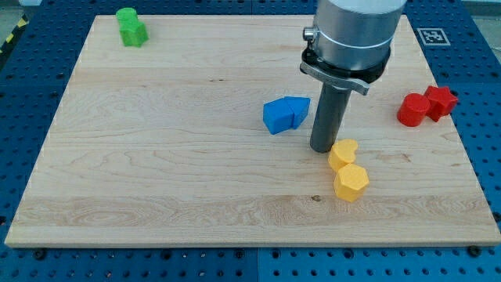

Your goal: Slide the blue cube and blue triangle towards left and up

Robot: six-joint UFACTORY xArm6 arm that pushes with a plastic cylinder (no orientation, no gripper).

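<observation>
My tip (322, 149), a plain dark rod with no pincer, stands just beside the touching blue plastic cube (275, 117) and blue plastic triangle (298, 110), at their four o'clock. I should push toward ten o'clock, aiming through both together.

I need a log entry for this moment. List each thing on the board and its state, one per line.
my tip: down on the board, just right of the blue pair
blue cube: touching the blue triangle
blue triangle: against the cube's right side
yellow blocks: touching, below-right of tip
red blocks: touching, right edge
green blocks: top-left corner
</observation>
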